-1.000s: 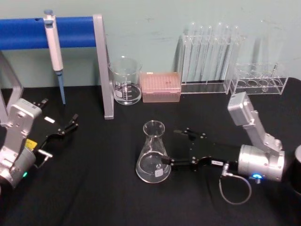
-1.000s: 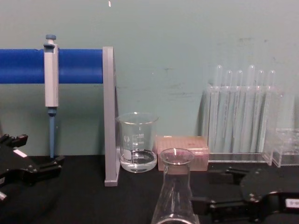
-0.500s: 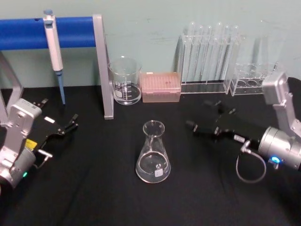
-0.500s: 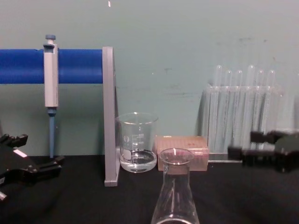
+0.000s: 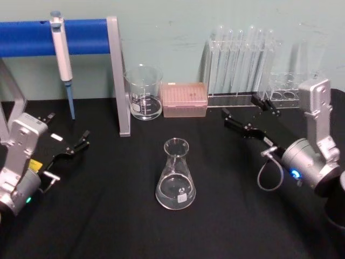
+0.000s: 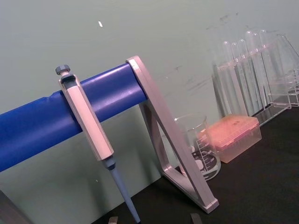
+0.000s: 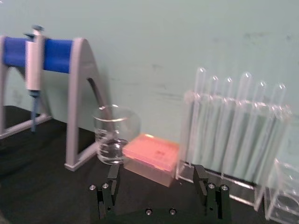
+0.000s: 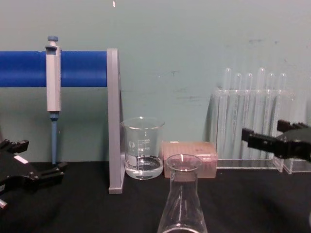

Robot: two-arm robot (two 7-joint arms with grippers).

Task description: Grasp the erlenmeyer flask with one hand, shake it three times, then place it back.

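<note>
Two grippers are in front of me, and neither is touching anything. Far left, my left gripper (image 5: 69, 150) sits parked low by the table edge, jaws apart, close to the pipette (image 5: 62, 51) hanging off the blue stand (image 5: 32, 36). Moving right, the beaker (image 5: 144, 91) and the pink tip box (image 5: 185, 99) line the back wall. Out in front of them, mid-table, the erlenmeyer flask (image 5: 176, 175) stands upright on the black mat, neck pointing straight up, on its own with nothing gripping it. Farther right, my right gripper (image 5: 249, 117) is raised near the test tube rack (image 5: 240, 67), jaws spread wide and empty; the right wrist view shows both fingers (image 7: 108, 186) well apart.

The flask lies to the left of those jaws, lower and nearer to me. I judge the right arm better placed for any further grasp. The flask looks set back down.
</note>
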